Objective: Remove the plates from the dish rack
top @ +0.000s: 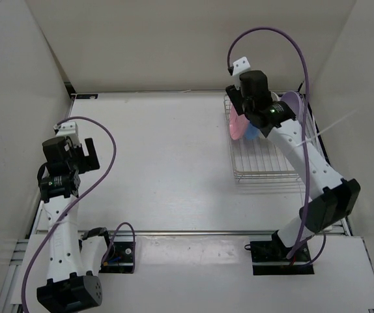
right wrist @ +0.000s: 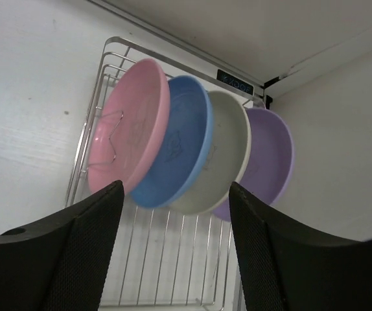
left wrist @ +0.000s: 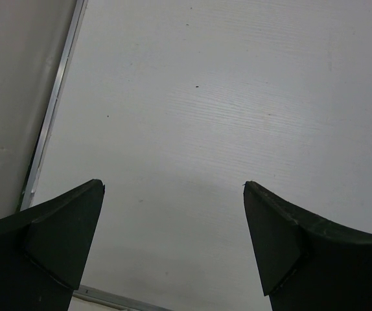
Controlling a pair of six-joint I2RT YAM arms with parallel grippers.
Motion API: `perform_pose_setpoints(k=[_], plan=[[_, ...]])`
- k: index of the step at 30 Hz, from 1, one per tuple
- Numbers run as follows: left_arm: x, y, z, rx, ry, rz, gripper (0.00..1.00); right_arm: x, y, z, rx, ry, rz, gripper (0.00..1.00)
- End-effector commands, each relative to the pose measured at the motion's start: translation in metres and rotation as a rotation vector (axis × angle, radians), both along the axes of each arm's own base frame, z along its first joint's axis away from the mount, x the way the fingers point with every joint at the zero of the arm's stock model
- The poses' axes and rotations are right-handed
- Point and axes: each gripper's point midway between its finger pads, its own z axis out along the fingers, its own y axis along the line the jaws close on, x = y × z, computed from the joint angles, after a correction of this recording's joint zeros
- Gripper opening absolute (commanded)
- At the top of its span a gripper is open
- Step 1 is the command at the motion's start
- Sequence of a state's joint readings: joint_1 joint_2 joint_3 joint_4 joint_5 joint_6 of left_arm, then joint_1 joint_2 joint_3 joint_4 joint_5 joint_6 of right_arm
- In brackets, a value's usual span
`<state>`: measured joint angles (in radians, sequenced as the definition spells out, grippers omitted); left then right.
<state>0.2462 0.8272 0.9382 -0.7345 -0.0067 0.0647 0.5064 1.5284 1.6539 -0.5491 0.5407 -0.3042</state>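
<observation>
The silver wire dish rack [top: 265, 160] stands at the far right of the table; it also shows in the right wrist view [right wrist: 173, 259]. Four plates stand on edge in it, side by side: pink [right wrist: 131, 126], blue [right wrist: 179, 139], cream-white [right wrist: 221, 155] and lavender purple [right wrist: 270, 155]. From above, pink [top: 236, 127], blue [top: 251, 132] and purple [top: 295, 103] show partly; the cream-white one is mostly hidden by the arm. My right gripper [right wrist: 176, 191] is open and empty, hovering above the plates. My left gripper [left wrist: 173, 188] is open and empty over bare table at the far left [top: 83, 153].
White walls close the table at the back and both sides. A metal strip [left wrist: 53, 110] runs along the left table edge. A purple cable [top: 272, 39] loops above the right arm. A black label [right wrist: 234, 82] sits on the table's back edge behind the rack.
</observation>
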Motion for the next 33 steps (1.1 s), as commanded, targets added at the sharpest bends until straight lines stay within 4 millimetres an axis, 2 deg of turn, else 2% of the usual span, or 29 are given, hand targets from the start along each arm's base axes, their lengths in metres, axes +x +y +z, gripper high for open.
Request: perform_pose_setpoints(k=[1,2,3,7,15,16,18,20,21,22,24,27,31,33], plan=[[-0.004,0.004,0.003,0.033,-0.008,0.015,1.0,0.033,0.004,-0.007,-0.076,-0.058,-0.062,0.7],[-0.004,0.004,0.003,0.033,-0.008,0.015,1.0,0.037,0.006,-0.011,-0.088,-0.051,-0.058,0.7],[-0.004,0.004,0.003,0.033,-0.008,0.015,1.0,0.044,0.01,-0.023,-0.098,-0.034,-0.057,0.7],[-0.006,0.005,0.001,0.038,-0.007,0.022,1.0,0.062,0.014,-0.029,-0.13,-0.062,-0.076,0.68],[-0.012,0.004,-0.003,0.036,-0.002,0.022,1.0,0.084,0.0,-0.052,-0.213,-0.032,-0.132,0.7],[-0.012,0.004,-0.003,0.036,-0.002,0.022,1.0,0.084,0.0,-0.048,-0.208,-0.04,-0.133,0.7],[-0.012,0.004,-0.003,0.036,-0.002,0.022,1.0,0.089,-0.003,-0.059,-0.22,-0.019,-0.141,0.7],[-0.01,0.004,-0.001,0.039,-0.011,0.022,1.0,0.091,-0.007,-0.069,-0.223,-0.001,-0.152,0.67],[-0.01,0.003,-0.001,0.034,-0.013,0.015,1.0,0.091,-0.007,-0.069,-0.223,-0.001,-0.152,0.63],[-0.01,0.003,-0.001,0.034,-0.013,0.015,1.0,0.091,-0.007,-0.079,-0.234,0.017,-0.15,0.63],[-0.009,0.002,0.004,0.032,-0.024,0.007,1.0,0.092,-0.007,-0.077,-0.229,0.01,-0.15,0.61],[-0.008,0.002,0.007,0.034,-0.033,0.007,1.0,0.096,-0.01,-0.088,-0.24,0.029,-0.158,0.58],[-0.007,0.002,0.005,0.032,-0.024,0.007,1.0,0.099,-0.008,-0.094,-0.238,0.037,-0.16,0.45],[-0.008,0.002,0.001,0.029,-0.015,0.007,1.0,0.099,-0.01,-0.093,-0.242,0.035,-0.168,0.43]])
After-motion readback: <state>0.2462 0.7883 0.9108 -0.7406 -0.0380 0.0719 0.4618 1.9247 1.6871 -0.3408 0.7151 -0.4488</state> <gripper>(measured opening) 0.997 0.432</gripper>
